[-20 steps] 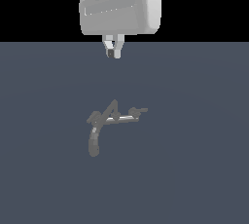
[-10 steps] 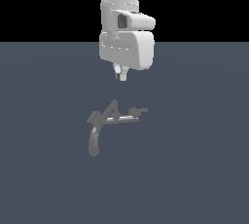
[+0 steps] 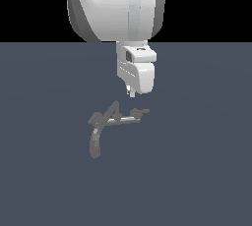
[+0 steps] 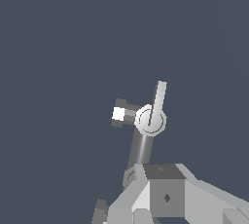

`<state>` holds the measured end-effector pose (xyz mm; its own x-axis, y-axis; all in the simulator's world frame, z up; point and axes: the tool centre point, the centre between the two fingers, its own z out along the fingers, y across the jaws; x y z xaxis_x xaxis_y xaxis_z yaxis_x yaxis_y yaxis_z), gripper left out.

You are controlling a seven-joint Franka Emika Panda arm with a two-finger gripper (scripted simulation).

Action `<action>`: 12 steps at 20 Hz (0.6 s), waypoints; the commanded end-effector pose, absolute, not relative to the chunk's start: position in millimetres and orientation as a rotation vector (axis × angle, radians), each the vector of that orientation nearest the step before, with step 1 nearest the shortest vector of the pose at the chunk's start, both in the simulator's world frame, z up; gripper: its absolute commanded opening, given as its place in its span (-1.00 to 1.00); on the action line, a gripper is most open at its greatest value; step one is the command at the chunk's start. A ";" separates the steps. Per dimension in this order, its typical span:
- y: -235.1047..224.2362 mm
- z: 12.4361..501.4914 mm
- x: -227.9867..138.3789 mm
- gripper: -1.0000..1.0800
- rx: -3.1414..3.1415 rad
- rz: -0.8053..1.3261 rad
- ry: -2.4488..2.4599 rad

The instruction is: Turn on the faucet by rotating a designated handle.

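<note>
Above a dark grey-blue floor, the white robot arm's gripper (image 3: 131,93) hangs just over a small dull grey metal faucet (image 3: 106,122)

In the exterior view the faucet sits near the middle of the floor, its thick curved spout (image 3: 93,140) sweeping toward the camera, its pointed triangular peak (image 3: 115,108) just below the fingertips. A pale straight rod (image 3: 123,121) runs toward the exterior view's right and ends in the short dark grey stubby handle (image 3: 140,113). The fingertips look close together, but whether they are parted cannot be told. The handle lies slightly off to the exterior view's right of the gripper, so a straight descent would likely strike the peak or rod instead; the thin lever tip could also slip off a finger during the push
</note>
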<state>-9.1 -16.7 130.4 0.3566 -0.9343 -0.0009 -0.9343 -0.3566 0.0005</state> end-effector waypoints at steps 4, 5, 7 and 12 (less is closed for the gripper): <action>-34.6 96.7 10.8 -1.00 -2.480 -0.002 1.931; -37.5 91.7 13.7 -1.00 -2.463 -0.002 1.953; -42.9 82.7 18.7 -1.00 -2.432 -0.002 1.992; -53.0 67.0 27.4 -1.00 -2.373 -0.002 2.061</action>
<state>24.6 -50.2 71.2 0.1566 -0.9877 0.0018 -0.9877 -0.1566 0.0016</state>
